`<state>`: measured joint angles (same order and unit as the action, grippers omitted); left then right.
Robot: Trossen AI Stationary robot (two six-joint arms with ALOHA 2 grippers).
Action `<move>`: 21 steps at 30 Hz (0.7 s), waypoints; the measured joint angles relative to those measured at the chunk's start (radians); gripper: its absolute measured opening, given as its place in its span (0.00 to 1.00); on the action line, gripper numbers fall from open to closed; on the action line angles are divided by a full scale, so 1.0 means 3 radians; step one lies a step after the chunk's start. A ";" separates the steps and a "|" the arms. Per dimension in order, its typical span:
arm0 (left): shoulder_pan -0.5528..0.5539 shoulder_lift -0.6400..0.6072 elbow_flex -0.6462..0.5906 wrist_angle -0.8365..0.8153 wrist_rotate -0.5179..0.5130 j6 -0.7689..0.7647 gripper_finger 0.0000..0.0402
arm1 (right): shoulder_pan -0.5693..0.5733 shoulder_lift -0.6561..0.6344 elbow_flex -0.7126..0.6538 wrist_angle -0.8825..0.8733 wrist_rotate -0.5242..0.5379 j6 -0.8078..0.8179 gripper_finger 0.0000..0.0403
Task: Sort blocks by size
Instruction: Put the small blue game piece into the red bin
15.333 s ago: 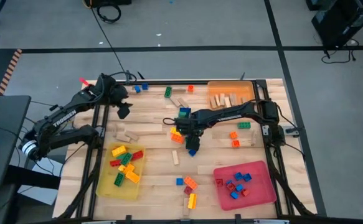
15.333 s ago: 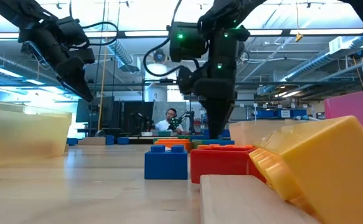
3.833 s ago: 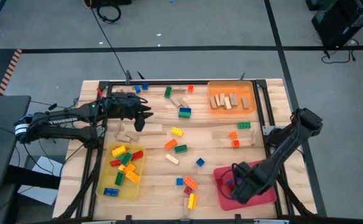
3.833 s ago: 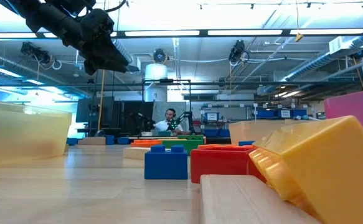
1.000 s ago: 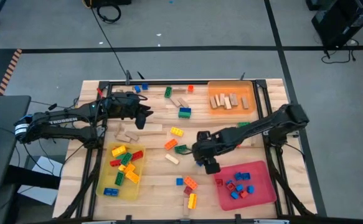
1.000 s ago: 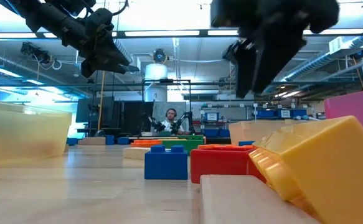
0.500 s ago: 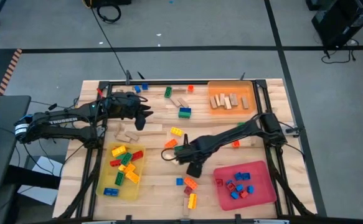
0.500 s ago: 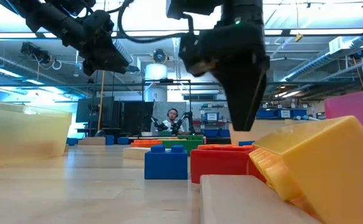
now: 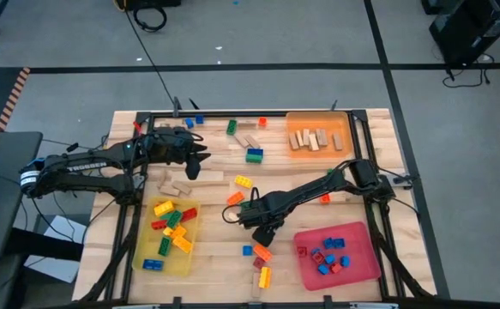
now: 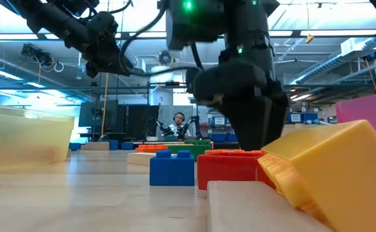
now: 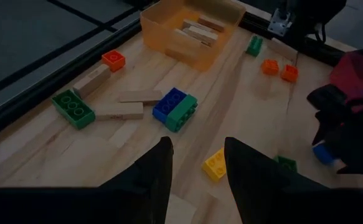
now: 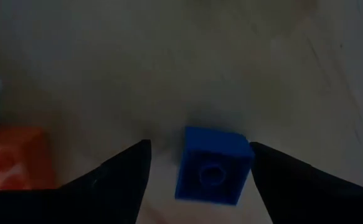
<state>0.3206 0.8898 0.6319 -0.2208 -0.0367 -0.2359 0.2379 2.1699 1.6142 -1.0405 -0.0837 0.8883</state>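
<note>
Blue brick (image 12: 212,167) on bare wood mid-table, between the spread fingers (image 12: 122,174) of the right gripper (image 9: 264,227) | nothing grasped yet | step: descend square, centre brick, pinch flat sides, avoid orange brick (image 12: 10,155) nearby | goal likely red tray (image 9: 365,266) | left gripper (image 11: 197,168) parted, empty, hovering near table's far left.

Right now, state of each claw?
Left claw: open, empty, hovering over the table's back left.
Right claw: open, fingers straddling a small blue block, not gripping it.
</note>
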 joint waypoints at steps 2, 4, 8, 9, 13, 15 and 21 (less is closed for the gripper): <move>0.0000 0.0000 0.0000 -0.0002 -0.0011 0.0000 0.38 | 0.0000 0.0043 0.0001 0.0003 -0.0012 0.0010 0.67; 0.0000 0.0000 0.0000 0.0000 -0.0024 0.0000 0.38 | 0.0000 0.0055 0.0007 0.0009 -0.0027 0.0024 0.61; 0.0001 0.0000 0.0000 0.0001 -0.0062 0.0000 0.38 | 0.0003 0.0038 0.0006 0.0033 -0.0019 0.0023 0.41; 0.0000 0.0000 0.0000 0.0008 -0.0071 0.0000 0.38 | 0.0003 0.0022 0.0004 -0.0009 -0.0001 0.0008 0.37; 0.0000 0.0000 0.0000 0.0032 -0.0074 0.0000 0.38 | 0.0003 -0.0171 -0.0014 -0.0334 0.0257 0.0071 0.38; 0.0000 0.0000 0.0000 0.0032 -0.0074 0.0000 0.38 | 0.0020 -0.0378 -0.0010 -0.0476 0.0398 0.0161 0.38; 0.0000 0.0000 0.0000 0.0037 -0.0074 0.0000 0.38 | 0.0234 -0.1092 -0.0005 -0.0528 0.0752 0.0626 0.38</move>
<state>0.3206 0.8898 0.6319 -0.2096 -0.0589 -0.2359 0.3080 1.8423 1.6129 -1.1988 0.1418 1.0761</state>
